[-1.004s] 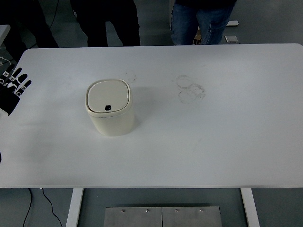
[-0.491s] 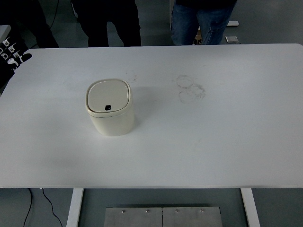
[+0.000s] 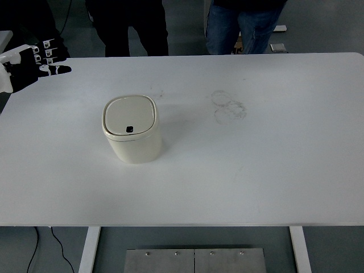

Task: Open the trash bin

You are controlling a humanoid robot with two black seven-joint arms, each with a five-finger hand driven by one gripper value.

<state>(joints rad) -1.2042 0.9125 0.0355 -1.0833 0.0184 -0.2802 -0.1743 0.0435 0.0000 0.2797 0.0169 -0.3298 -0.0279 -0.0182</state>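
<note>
The left hand [image 3: 31, 65] is held open, fingers spread, at the white surface's [image 3: 256, 170] far-left corner; the lidded cream plastic trash bin [image 3: 131, 136] is shut.

the white table [image 3: 256, 170] lies bare all round the trash bin [image 3: 132, 136]; only people's legs [image 3: 242, 25] line its far edge.

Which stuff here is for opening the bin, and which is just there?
For the job:
- cream plastic trash bin with rounded lid, lid closed
- robot's black left hand, at table's far-left corner

Just there:
- white table
- grey ring smudges
- people standing behind
</note>
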